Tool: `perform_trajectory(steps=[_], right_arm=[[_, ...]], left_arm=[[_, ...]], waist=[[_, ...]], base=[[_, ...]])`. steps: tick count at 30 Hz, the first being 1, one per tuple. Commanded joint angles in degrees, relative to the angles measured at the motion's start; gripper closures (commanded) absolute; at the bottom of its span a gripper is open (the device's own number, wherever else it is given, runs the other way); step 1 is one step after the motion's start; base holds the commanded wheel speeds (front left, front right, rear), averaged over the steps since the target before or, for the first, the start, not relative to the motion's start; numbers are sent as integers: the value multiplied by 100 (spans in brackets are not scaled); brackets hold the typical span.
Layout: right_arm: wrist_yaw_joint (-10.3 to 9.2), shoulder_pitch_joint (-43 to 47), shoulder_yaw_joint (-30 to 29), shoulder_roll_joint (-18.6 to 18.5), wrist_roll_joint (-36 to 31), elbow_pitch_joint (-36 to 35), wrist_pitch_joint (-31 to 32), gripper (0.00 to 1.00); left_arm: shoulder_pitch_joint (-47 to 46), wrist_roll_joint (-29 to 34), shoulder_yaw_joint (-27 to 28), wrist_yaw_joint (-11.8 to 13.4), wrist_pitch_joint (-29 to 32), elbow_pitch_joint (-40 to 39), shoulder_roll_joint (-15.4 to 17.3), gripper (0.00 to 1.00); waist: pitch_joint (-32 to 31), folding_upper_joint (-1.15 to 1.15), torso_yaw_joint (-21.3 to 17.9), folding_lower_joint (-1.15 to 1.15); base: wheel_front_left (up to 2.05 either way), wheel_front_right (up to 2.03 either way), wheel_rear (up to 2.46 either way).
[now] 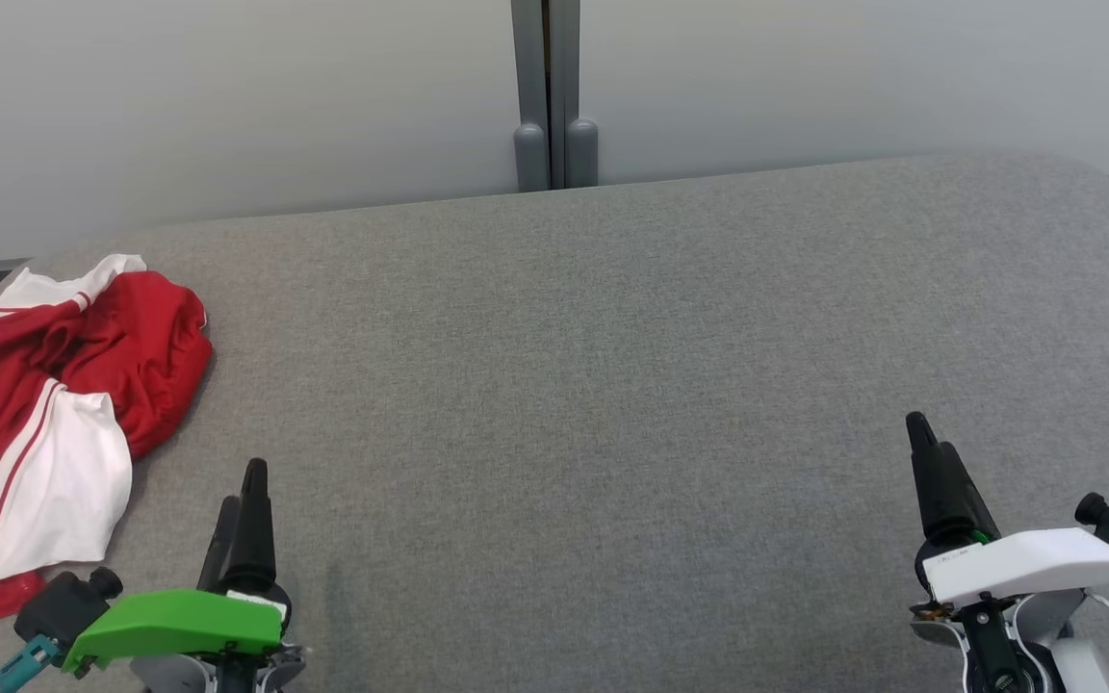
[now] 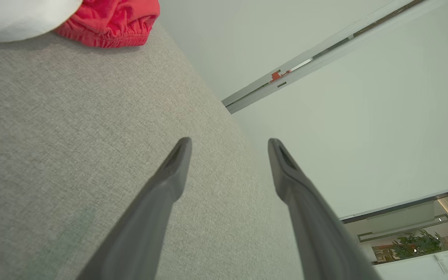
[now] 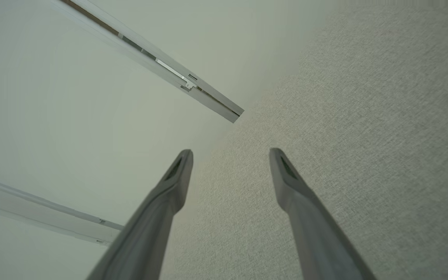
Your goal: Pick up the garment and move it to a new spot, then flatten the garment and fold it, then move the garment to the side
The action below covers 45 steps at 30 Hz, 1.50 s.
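Left gripper jaws apart, crumpled garment nearby

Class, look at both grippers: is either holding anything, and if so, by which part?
Nothing is held. The left gripper and right gripper are both open and bare; the garment lies crumpled on the grey surface, touching neither.

Grey fabric surface, perhaps a bed; crumpled red-and-white garment lies at its left edge.
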Motion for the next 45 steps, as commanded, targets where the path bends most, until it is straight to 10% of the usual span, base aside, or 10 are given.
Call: perform_trajectory(steps=[1, 45], right_arm=[[2, -49, 23, -47, -307, -131, -79, 0], [3, 47, 260, -152, -3792, -318, -824, 0]], left_arm=[[-21, 317, -29, 29, -67, -79, 37, 0], [102, 3890, -145, 92, -811, 18, 59, 0]], waist=[[-1, 0, -3, 0], [27, 0, -56, 0]], base=[[0, 0, 0], [0, 0, 0]])
